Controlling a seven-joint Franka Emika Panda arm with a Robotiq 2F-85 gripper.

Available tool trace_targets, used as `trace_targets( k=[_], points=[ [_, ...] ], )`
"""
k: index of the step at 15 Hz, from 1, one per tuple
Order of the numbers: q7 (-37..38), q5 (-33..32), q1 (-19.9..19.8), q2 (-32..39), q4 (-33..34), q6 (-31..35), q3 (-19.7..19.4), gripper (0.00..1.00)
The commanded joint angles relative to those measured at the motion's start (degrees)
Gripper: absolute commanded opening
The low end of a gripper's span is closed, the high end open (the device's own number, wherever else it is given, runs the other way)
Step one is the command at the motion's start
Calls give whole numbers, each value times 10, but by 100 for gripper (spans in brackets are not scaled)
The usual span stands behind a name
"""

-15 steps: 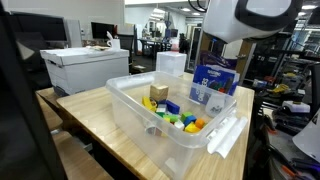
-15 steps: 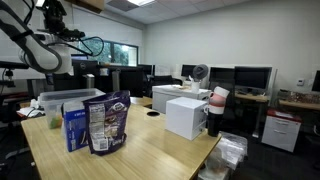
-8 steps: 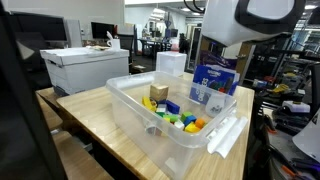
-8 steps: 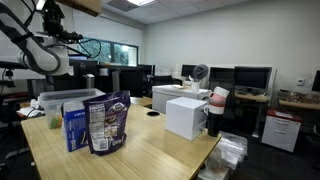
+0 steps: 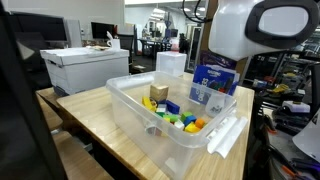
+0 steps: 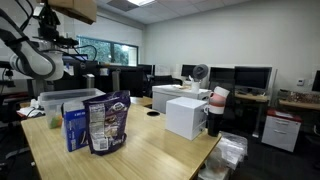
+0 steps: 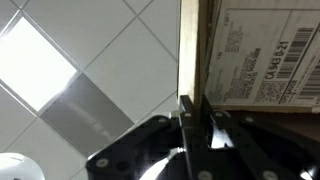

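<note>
gripper: jaws pinch box edge | chg: arm swung, box now lower & bigger in an exterior view | grip holding, box high above bin

Office: rows of computer monitors

Pincer: black, with two flat matte fingers. Behind it, arm: white, rounded housings, one dark oval recess.
</note>
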Motion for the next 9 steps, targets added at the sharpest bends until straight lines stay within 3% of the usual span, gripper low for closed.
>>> trace_targets(
  k=[1, 4, 9],
  points=[
    [60, 0, -80, -58, 27, 21, 32, 5],
    [76, 0, -162, -71, 92, 21, 79, 5],
    [74, 0, -262, -75, 165, 17, 156, 5]
  ],
)
